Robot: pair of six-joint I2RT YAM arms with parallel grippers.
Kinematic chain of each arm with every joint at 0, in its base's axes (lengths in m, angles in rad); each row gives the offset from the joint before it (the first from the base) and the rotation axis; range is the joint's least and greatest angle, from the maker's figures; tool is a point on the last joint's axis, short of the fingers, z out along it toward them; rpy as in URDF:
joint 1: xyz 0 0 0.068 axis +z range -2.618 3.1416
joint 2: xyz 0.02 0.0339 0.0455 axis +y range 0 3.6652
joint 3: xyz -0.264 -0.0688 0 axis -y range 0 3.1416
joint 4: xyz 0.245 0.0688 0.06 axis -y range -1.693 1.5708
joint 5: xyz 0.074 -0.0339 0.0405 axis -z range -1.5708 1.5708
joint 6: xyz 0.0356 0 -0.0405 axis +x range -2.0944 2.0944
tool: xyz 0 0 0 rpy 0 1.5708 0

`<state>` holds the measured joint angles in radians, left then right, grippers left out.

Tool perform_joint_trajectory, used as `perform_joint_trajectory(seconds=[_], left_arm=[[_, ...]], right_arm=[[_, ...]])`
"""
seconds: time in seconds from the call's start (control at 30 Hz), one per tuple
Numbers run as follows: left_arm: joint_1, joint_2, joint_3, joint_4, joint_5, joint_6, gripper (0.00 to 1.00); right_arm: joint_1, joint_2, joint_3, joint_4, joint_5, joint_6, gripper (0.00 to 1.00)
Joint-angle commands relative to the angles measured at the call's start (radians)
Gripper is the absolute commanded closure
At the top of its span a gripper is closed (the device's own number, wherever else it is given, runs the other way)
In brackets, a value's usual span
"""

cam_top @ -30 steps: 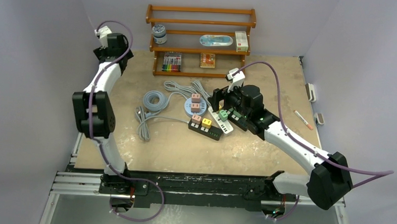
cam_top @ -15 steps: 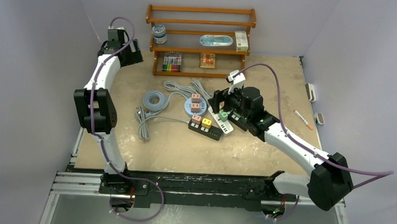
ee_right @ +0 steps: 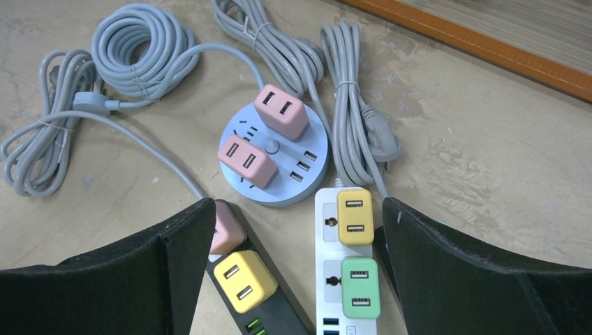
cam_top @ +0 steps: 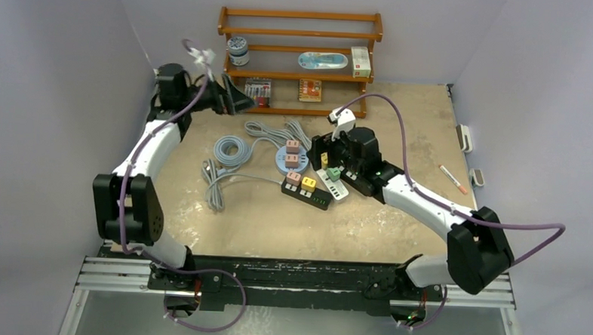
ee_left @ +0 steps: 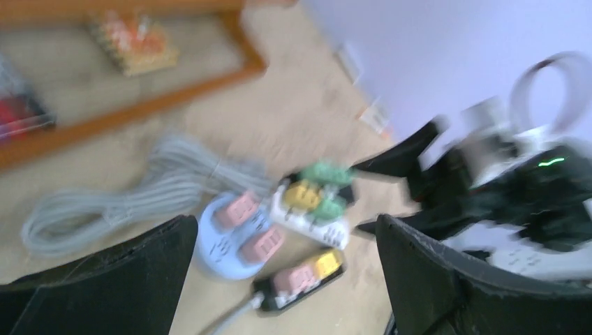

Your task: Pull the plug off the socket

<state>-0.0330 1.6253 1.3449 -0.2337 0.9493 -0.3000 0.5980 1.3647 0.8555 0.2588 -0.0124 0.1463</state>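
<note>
A round blue socket (ee_right: 307, 183) carries two pink plugs (ee_right: 280, 112). Beside it lie a white strip (ee_right: 329, 269) with a yellow plug (ee_right: 354, 216) and a green plug (ee_right: 359, 287), and a black strip (cam_top: 319, 199) with a pink and a yellow plug (ee_right: 244, 280). My right gripper (ee_right: 297, 208) hovers open just above the two strips, holding nothing. My left gripper (cam_top: 236, 98) hangs open in the air near the shelf. Its blurred view looks down on the round socket (ee_left: 225, 246) and the strips.
Coiled grey cables (cam_top: 230, 149) lie left and behind the sockets. A wooden shelf (cam_top: 298, 62) with small items stands at the back. A pen (cam_top: 453, 178) lies at the right. Grey walls close in both sides.
My left arm has swung from the back left corner toward the shelf and the sockets, its jaws spreading wider. My right gripper has come down slightly over the strips.
</note>
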Motion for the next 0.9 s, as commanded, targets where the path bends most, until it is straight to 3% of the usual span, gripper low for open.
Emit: perform_joint_trajectory(seconds=[0.0,0.07,0.13,0.17,0.23,0.3,0.37,0.5,0.6,0.73,0.87], left_arm=[[0.096,-0.097,-0.172,1.411,0.096,-1.001,0.02],[0.150,-0.056,-0.150,1.338,-0.009,-1.058,0.06],[0.194,-0.078,-0.115,0.938,-0.192,-0.872,0.07],[0.202,-0.110,-0.076,0.623,-0.352,-0.704,0.07],[0.145,-0.184,-0.013,0.195,-0.892,-0.401,0.06],[0.050,-0.206,0.028,0.014,-1.421,-0.277,0.05],[0.000,-0.178,0.066,-0.066,-1.671,-0.160,0.04],[-0.005,-0.103,0.135,-0.192,-1.561,0.042,0.00],[-0.033,-0.040,0.248,-0.396,-1.310,0.166,0.00],[-0.143,0.026,0.350,-0.630,-1.332,0.324,0.00],[-0.189,-0.002,0.359,-0.728,-1.037,0.383,0.00]], right_arm=[[0.009,0.043,0.078,0.043,0.035,0.018,0.11],[0.013,0.082,0.102,0.038,0.038,0.022,0.11],[0.020,0.115,0.157,0.029,0.046,0.020,0.11],[0.026,0.131,0.171,0.025,0.052,0.016,0.11],[0.035,0.155,0.203,0.011,0.062,0.008,0.11],[0.037,0.183,0.228,0.003,0.066,0.002,0.11],[0.038,0.210,0.256,-0.002,0.067,-0.004,0.11],[0.039,0.276,0.340,-0.059,0.071,-0.011,0.12],[0.043,0.314,0.395,-0.102,0.080,-0.001,0.13],[0.047,0.343,0.440,-0.143,0.111,-0.001,0.13],[0.049,0.362,0.454,-0.159,0.110,0.007,0.13]])
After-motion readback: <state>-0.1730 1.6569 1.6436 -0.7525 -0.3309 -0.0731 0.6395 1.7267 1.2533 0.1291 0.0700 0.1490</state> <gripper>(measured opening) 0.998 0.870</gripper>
